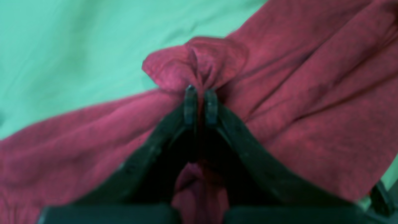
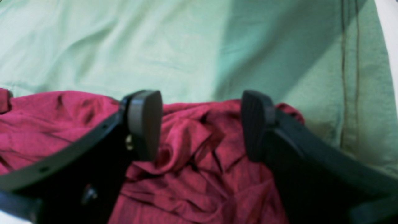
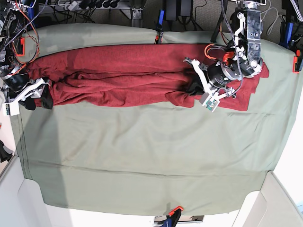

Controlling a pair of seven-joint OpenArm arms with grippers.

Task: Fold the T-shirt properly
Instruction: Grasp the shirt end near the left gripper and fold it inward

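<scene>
The maroon T-shirt [image 3: 123, 75] lies stretched as a long bunched band across the far half of the sage-green cloth. My left gripper [image 1: 200, 93] is shut on a pinched fold of the T-shirt [image 1: 311, 93]; in the base view it [image 3: 193, 89] sits at the shirt's front edge on the right. My right gripper [image 2: 202, 124] is open, its pads either side of crumpled shirt fabric [image 2: 192, 161] just below it. In the base view it [image 3: 39, 100] is at the shirt's left end.
The sage-green cloth [image 3: 151, 151] covers the table, with a hem seam [image 2: 348, 77] near its left edge. Red clamps [image 3: 22, 46] [image 3: 297, 60] hold the cloth at both sides, another [image 3: 174, 211] at the front. Cables and gear [image 3: 94, 4] lie behind the table.
</scene>
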